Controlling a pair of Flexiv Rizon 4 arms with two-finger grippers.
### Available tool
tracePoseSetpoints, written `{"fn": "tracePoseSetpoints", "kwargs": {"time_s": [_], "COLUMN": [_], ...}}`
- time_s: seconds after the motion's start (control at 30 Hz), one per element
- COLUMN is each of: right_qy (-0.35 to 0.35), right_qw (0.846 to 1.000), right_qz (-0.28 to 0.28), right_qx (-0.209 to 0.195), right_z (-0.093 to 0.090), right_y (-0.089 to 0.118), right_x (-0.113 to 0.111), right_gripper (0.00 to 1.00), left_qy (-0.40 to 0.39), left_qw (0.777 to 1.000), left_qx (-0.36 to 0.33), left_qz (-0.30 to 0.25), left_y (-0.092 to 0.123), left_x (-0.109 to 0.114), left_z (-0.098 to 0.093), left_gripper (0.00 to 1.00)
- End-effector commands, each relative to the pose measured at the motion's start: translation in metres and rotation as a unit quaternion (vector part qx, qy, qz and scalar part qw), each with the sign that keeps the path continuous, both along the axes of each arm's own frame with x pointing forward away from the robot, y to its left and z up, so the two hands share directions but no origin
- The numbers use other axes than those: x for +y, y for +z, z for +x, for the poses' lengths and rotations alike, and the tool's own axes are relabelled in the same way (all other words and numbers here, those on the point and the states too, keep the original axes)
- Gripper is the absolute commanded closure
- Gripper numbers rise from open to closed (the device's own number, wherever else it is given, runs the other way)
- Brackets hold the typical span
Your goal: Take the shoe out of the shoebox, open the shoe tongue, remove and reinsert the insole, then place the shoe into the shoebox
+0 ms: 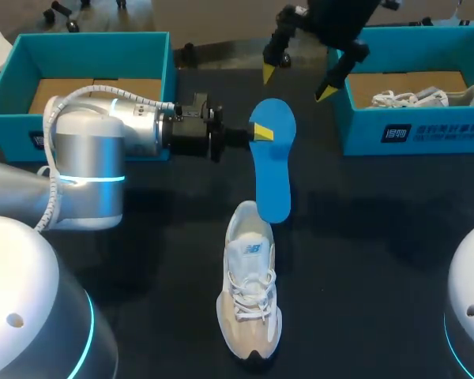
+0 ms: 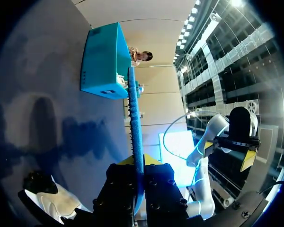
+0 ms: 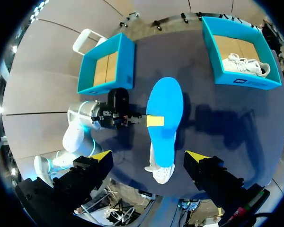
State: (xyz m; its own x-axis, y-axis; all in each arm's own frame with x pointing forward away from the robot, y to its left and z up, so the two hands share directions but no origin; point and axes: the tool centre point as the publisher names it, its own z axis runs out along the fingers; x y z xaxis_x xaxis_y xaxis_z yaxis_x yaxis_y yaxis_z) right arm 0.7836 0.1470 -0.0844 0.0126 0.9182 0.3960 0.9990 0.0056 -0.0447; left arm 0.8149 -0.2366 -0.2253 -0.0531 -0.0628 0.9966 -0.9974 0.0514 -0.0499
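A blue insole (image 1: 273,170) is held flat-side-up above the table, my left gripper (image 1: 261,133) shut on its edge near the wide end. In the left wrist view the insole (image 2: 134,109) runs edge-on out from between the fingers (image 2: 117,189). Its narrow end hangs over the heel opening of a white and beige shoe (image 1: 250,296) that stands on the table; I cannot tell whether they touch. My right gripper (image 1: 298,81) hovers open beyond the insole, holding nothing. From its wrist view the insole (image 3: 164,111) and the shoe (image 3: 162,173) lie below my right gripper (image 3: 149,156).
An empty teal shoebox (image 1: 13,75) stands at the back left behind my left arm. A second teal shoebox (image 1: 411,130) at the back right holds another white shoe (image 1: 425,98). The dark tabletop (image 1: 379,237) surrounds the shoe.
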Motion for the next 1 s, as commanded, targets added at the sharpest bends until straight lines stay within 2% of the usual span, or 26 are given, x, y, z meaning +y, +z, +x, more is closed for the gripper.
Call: {"fn": "tracePoseSetpoints", "kwargs": {"time_s": [0.03,0.3,0.63,1.0], "right_qy": [0.001,-0.005,-0.006,-0.022], "right_qw": [0.999,0.995,0.993,0.990], "right_qz": [-0.046,-0.090,-0.109,-0.131], "right_qx": [0.011,0.032,0.034,0.051], "right_z": [0.008,0.008,0.002,-0.015], "right_y": [-0.001,0.000,-0.005,-0.006], "right_x": [0.017,0.037,0.061,0.071], "right_gripper": [0.00,0.00,0.00,0.00], "left_qy": [0.000,0.000,0.000,0.000], "left_qw": [1.000,1.000,1.000,1.000], "left_qx": [0.000,0.000,0.000,0.000], "left_qz": [0.001,0.001,0.001,0.001], "left_y": [0.000,0.000,0.000,0.000], "left_x": [-0.001,-0.001,-0.001,-0.001], "left_z": [0.000,0.000,0.000,0.000], "left_gripper": [1.00,1.00,1.00,1.00]}}
